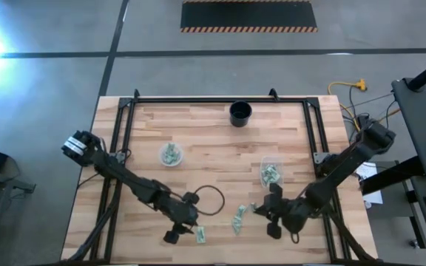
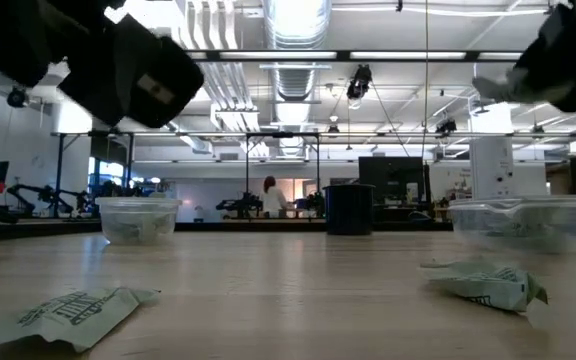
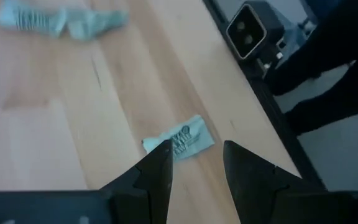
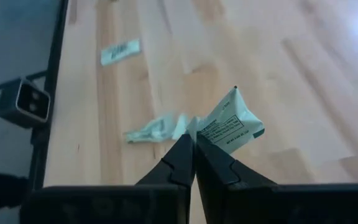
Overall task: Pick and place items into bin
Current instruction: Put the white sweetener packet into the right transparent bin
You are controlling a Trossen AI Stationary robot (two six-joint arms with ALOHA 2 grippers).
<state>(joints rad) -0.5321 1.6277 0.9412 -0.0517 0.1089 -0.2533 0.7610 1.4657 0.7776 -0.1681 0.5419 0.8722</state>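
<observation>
The right gripper (image 4: 194, 155) pinches a pale green printed packet (image 4: 232, 127); the left gripper (image 3: 196, 163) is parted; both clear tubs (image 1: 171, 154) hold packets.

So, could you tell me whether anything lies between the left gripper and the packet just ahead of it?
Nothing visible does: the left gripper is open, and only bare wood separates its fingers from the packet.
</observation>
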